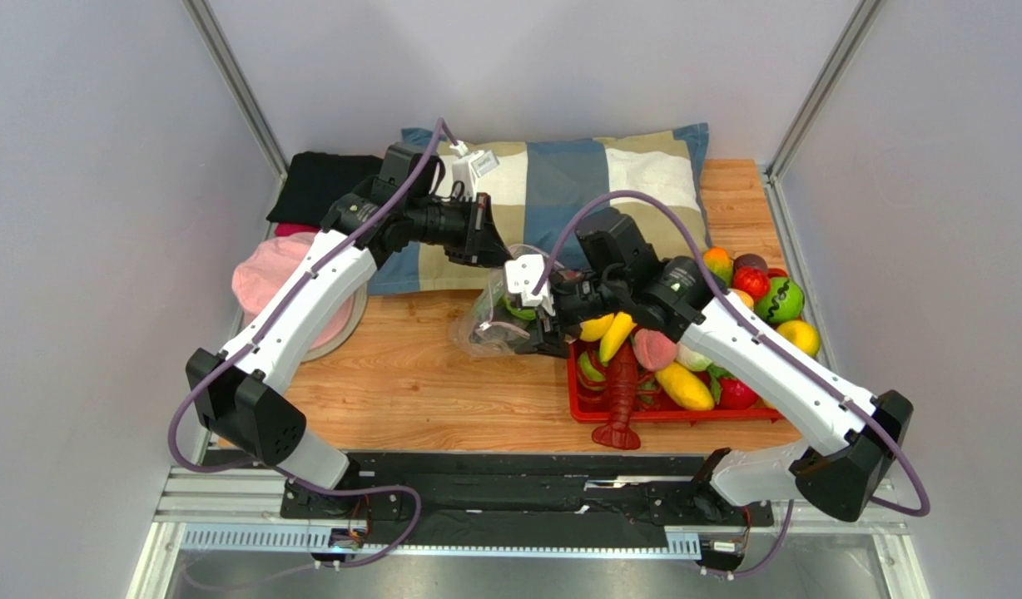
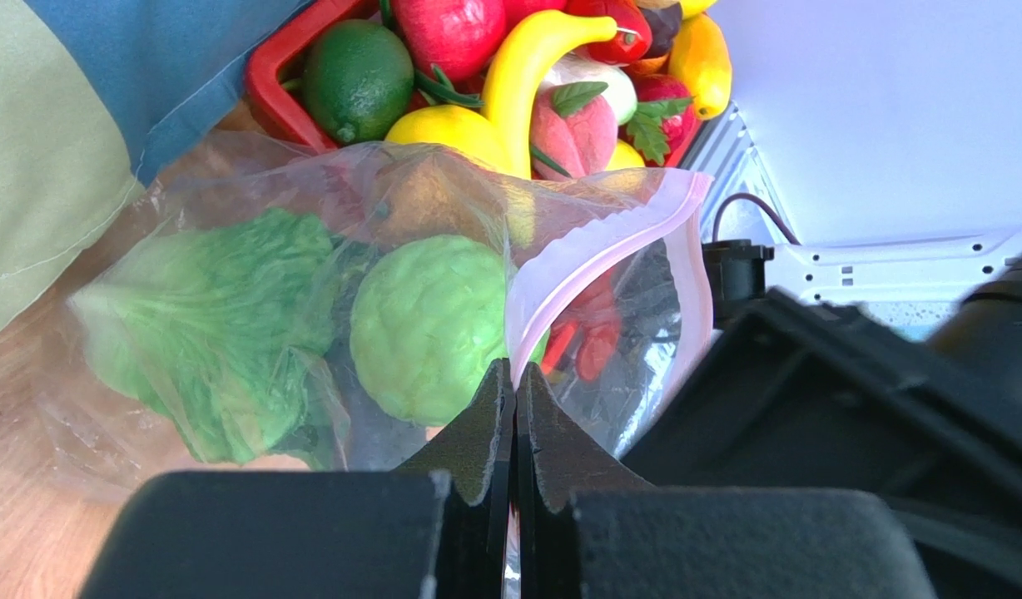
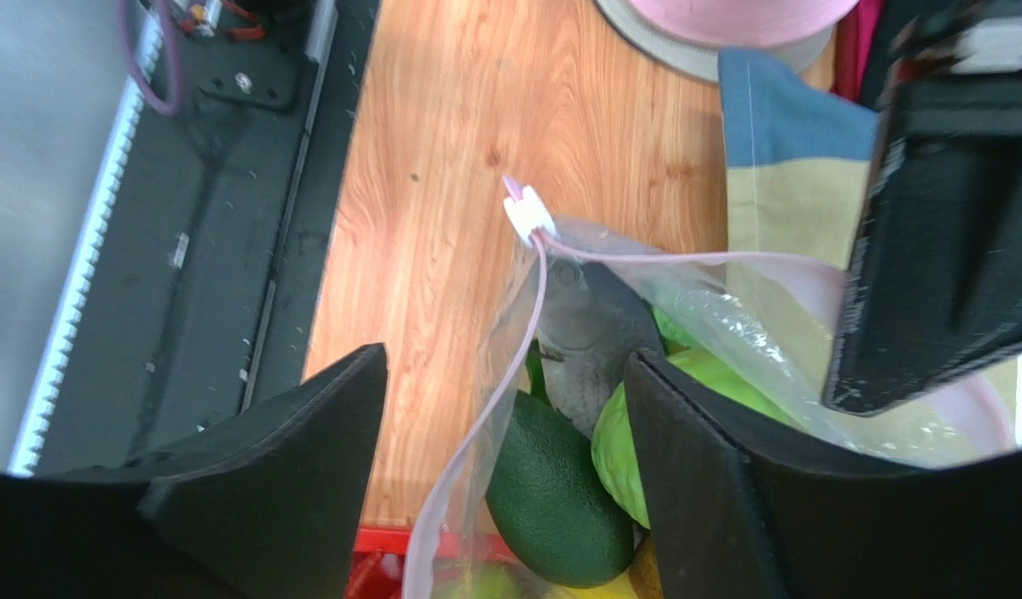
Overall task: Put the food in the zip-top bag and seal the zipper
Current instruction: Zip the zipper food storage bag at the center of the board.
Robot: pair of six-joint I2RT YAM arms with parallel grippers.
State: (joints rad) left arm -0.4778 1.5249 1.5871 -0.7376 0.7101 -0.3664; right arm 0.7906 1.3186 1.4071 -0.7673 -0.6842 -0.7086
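as lettuce bulges, crinkly clear zip-top bag

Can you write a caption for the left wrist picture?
Left end effector pinches the zip-top bag with lettuce inside, red tray behind.

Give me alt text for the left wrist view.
The left gripper is pinched shut on the zip-top bag at its pink zipper, with lettuce and a round green food inside. A red tray of toy foods sits behind.
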